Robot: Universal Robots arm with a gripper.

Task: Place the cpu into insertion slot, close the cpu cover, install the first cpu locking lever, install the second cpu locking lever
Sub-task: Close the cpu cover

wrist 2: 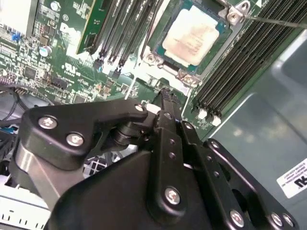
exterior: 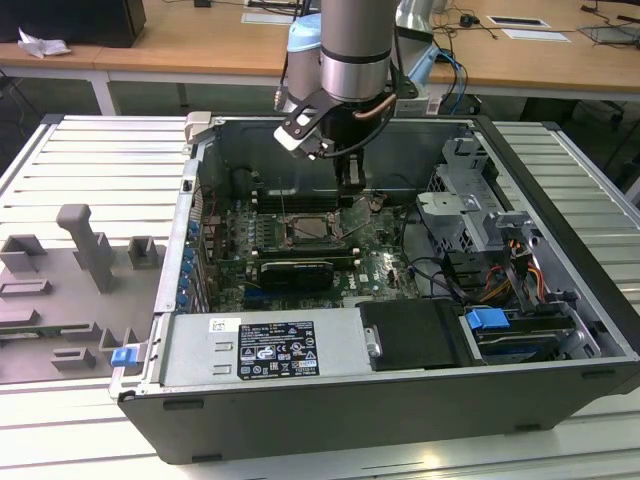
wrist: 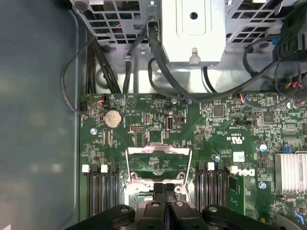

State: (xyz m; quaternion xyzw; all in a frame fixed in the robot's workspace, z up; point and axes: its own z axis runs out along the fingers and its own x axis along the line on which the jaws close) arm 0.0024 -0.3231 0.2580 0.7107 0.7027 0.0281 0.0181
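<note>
**A:** While the arm is reaching down into the open computer case (exterior: pixel 560 215), where is the cpu (wrist 2: pixel 192 38) lying?

**B:** It is lying flat in the insertion slot (wrist 2: pixel 152 58), with its pale metal top facing up out of the socket. Being square, it is showing no long axis. Its edges are running in line with the black memory slots (wrist 2: pixel 240 62) that are flanking the socket on both sides.

**A:** And which way is the cpu cover (wrist: pixel 158 151) pointing?

**B:** It is standing swung open, off the chip. In the first wrist view its square window is facing the camera, and green circuit board (wrist: pixel 144 120) is showing through it. Its wider edge is running crosswise between the two banks of memory slots.

**A:** What is the gripper (wrist: pixel 164 188) doing?

**B:** It is hanging just beside the socket, with its tip right at the near edge of the raised cover. The two fingers are pressing together with no gap showing between them. They are not pinching that edge. In the exterior view the gripper (exterior: pixel 350 183) is pointing down toward the board, just to the right of the socket.

**A:** Anything lying beside the chip?

**B:** A thin silver lever rod (wrist 2: pixel 271 20) is slanting past one corner of the socket, over the memory slots.
</note>
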